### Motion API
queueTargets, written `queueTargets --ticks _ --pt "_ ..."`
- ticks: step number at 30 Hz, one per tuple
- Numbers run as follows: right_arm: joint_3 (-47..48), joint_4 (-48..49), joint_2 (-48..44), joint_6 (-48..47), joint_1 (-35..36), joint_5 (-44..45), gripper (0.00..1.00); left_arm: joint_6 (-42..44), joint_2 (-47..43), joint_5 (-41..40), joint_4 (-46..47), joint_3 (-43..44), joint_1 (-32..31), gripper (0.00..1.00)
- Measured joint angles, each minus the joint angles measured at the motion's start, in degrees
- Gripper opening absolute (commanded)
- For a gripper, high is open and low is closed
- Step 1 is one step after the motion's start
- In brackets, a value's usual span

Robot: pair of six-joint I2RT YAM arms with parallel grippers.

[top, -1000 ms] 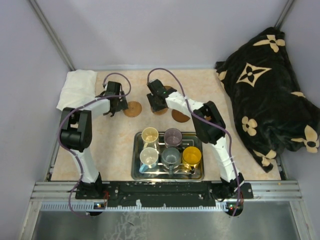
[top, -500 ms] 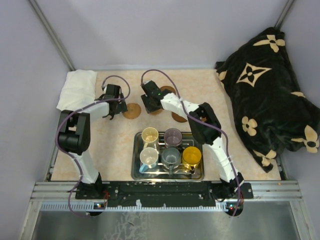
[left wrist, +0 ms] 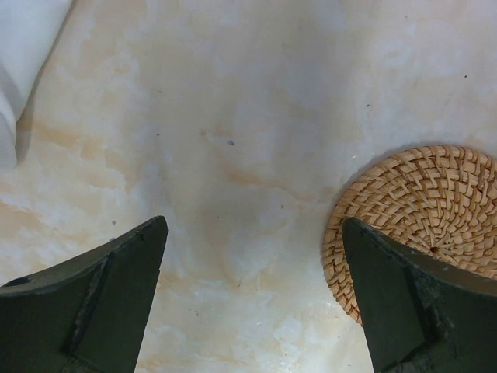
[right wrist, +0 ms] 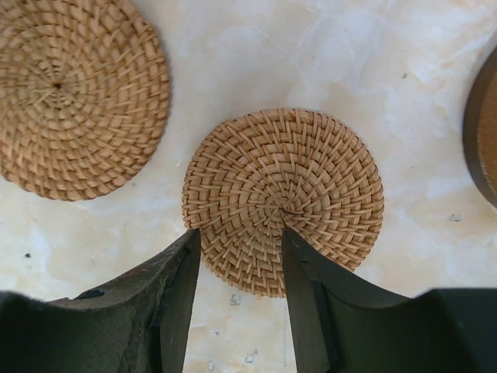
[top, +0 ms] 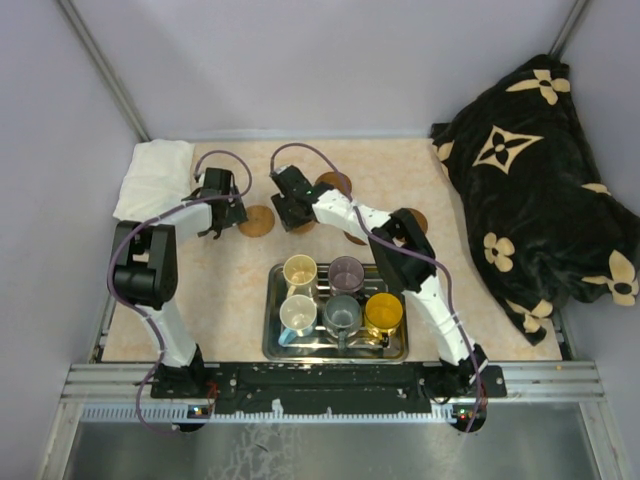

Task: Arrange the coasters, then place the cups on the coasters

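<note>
Your left pincer hangs fully released over the cream marbled table, its two dark fingers spread wide. The finger at the right of the left wrist view overlaps the near rim of a round woven tan coaster, and only bare table fills the gap between the fingers. A white cloth shows in that view's upper left corner. Your right pincer is drawn in part way, and its tips sit over the near rim of a round woven straw-coloured coaster at the centre of the right wrist view. That rim runs across the narrow gap and under both fingers, so the pincer is not gripping the disc. Another woven disc lies in the upper left of that view, apart from the centre one, and a darker brown disc is cut off by the right edge. In the top view all five small handled cups stand inside the rectangular metal tray at lower centre. The cream-yellow cup and the purple cup form the upper row. The white cup with a blue handle, the grey cup and the orange-yellow cup form the lower row. A black blanket with cream flower motifs is heaped at the right of the frame.
</note>
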Motion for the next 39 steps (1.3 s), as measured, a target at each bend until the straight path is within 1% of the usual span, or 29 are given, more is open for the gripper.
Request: queueTargets --ticks 10,17,29,39 --pt "5.51 -2.67 2.82 0.07 1.16 -0.83 0.47 -0.15 -0.33 0.04 -0.07 -0.37 0.33 1.0" --pt "7.43 -3.91 3.82 0.09 1.29 -0.87 0.47 -0.2 -0.33 0.04 -0.09 -0.37 0.35 1.0" --pt "7.87 -4.33 3.8 -0.24 1.4 -0.55 0.52 -0.17 -0.66 0.0 -1.01 -0.37 0.37 1.0" --pt "8.52 -4.76 3.67 -1.49 1.4 2.19 0.56 0.61 -1.49 0.04 -3.63 -0.26 0.39 1.0"
